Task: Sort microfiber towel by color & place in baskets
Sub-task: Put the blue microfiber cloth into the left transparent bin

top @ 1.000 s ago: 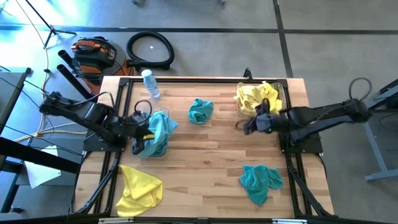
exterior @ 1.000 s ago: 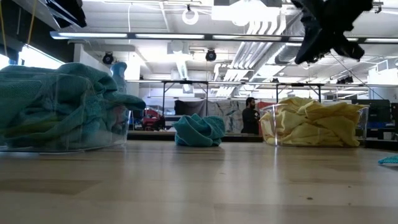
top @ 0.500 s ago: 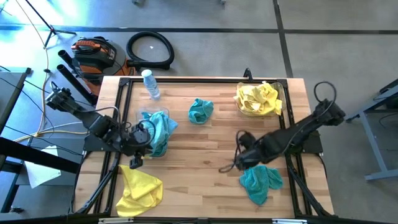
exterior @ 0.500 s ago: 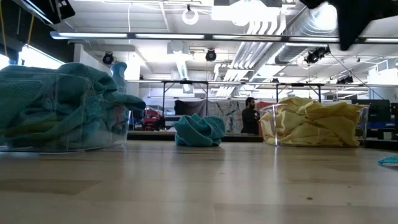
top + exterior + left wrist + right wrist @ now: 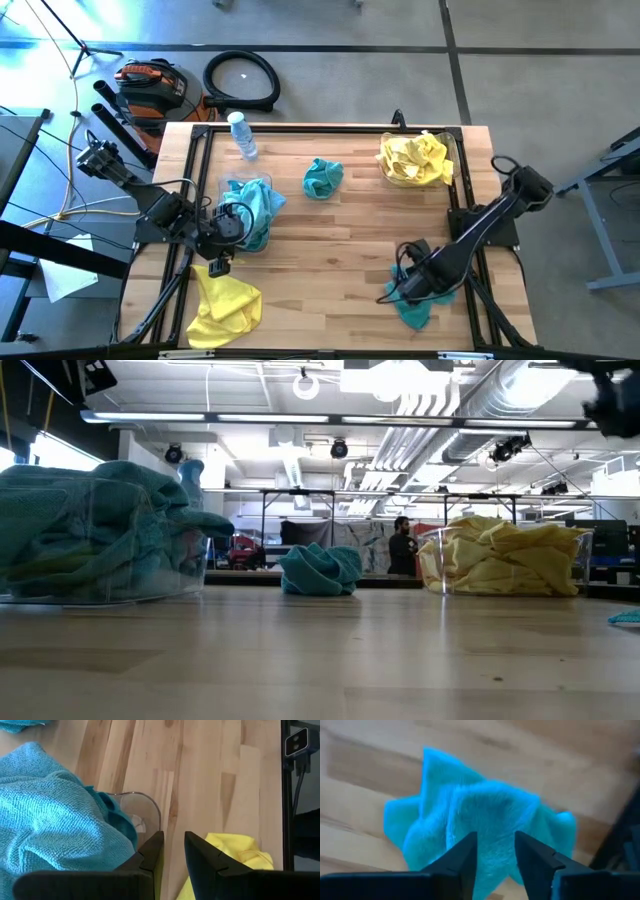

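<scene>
A clear basket (image 5: 231,186) at the table's left holds teal towels (image 5: 255,205). Another basket (image 5: 447,160) at the far right holds yellow towels (image 5: 412,157). A loose teal towel (image 5: 322,177) lies bunched on the table between them. My left gripper (image 5: 216,266) hangs between the left basket's near rim (image 5: 145,805) and a yellow towel (image 5: 225,300) spread at the near left, its fingers (image 5: 152,852) a little apart with nothing between them. My right gripper (image 5: 495,852) points down, open, over a crumpled teal towel (image 5: 485,815) at the near right (image 5: 418,292).
A clear water bottle (image 5: 241,135) stands at the far left of the table. The black frame rails (image 5: 470,270) run along both sides. Bare wood lies in the table's middle (image 5: 330,240). In the low view a person (image 5: 402,545) stands far off in the room.
My right gripper has swung from beside the yellow basket toward the table's near edge and down, tipping to point downward, and now hangs over the near-right teal towel. My left gripper has left the teal basket and moved toward the near edge, toward the yellow towel.
</scene>
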